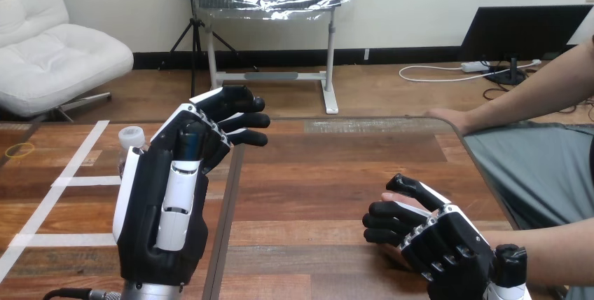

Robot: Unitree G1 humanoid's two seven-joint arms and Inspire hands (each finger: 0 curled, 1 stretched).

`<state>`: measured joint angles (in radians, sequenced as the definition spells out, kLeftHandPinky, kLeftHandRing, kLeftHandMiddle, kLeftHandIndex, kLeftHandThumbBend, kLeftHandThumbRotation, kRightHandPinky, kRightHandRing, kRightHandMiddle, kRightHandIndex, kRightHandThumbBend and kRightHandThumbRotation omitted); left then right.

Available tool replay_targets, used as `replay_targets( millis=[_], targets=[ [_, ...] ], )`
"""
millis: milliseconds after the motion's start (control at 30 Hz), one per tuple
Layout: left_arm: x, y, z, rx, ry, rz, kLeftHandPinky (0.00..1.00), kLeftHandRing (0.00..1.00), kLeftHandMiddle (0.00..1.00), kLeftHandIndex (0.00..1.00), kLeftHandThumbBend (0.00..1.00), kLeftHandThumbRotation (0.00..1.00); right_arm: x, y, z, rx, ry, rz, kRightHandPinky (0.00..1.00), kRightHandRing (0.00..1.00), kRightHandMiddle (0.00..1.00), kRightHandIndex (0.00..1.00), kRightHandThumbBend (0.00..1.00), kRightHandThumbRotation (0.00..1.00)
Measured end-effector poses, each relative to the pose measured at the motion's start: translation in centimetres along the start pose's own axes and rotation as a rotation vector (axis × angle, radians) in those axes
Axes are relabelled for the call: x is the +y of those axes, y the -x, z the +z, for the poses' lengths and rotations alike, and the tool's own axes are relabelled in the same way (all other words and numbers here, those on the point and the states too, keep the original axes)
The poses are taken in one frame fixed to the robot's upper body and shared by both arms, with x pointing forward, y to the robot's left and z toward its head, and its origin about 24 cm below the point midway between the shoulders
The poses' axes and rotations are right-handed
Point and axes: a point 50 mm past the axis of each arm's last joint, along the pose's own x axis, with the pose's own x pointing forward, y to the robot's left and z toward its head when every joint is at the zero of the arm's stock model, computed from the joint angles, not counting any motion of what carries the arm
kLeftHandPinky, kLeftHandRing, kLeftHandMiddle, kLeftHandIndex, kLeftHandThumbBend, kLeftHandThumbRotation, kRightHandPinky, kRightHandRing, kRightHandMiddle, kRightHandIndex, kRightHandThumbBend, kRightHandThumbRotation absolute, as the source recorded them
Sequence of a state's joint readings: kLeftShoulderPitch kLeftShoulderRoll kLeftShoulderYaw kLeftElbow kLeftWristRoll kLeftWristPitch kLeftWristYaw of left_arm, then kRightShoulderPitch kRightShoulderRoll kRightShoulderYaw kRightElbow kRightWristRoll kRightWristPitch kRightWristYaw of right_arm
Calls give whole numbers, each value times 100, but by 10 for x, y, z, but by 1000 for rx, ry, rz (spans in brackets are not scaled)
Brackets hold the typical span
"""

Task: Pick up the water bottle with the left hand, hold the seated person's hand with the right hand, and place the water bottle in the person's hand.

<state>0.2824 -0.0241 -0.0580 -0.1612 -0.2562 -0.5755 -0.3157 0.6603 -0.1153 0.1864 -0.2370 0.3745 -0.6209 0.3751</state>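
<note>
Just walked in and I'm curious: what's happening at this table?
The robot's right hand has its fingers curled round the seated person's nearer hand on the wooden table. Its left hand is up with fingers open in front of the upright water bottle, not visibly gripping it. The bottle has not yet reached the person.

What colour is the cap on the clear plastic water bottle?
White cap, best in the head view, beside the left hand.

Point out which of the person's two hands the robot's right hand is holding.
The person's near hand, low in the view, between the right hand's thumb and curled fingers. The person's far hand lies at the table's far edge, untouched.
</note>
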Motion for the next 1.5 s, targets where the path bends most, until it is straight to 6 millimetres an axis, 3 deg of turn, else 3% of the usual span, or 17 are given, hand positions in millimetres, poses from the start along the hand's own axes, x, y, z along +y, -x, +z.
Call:
replay_targets(
  millis=[1033, 1233, 1500],
  targets=[
    [0, -2, 4, -16, 6, 1, 63, 65, 69, 71, 38, 79, 1, 0, 0, 4, 16, 6, 73, 74, 74, 80, 70, 100],
    [-1, -3, 6, -18, -56, 3, 73, 72, 74, 75, 50, 77, 1, -1, 1, 1, 17, 6, 72, 74, 74, 80, 70, 100],
    [0, -2, 8, -4, -217, 9, 82, 83, 85, 85, 78, 71, 2, -2, 3, -11, 20, 10, 72, 74, 74, 80, 69, 100]
  ],
)
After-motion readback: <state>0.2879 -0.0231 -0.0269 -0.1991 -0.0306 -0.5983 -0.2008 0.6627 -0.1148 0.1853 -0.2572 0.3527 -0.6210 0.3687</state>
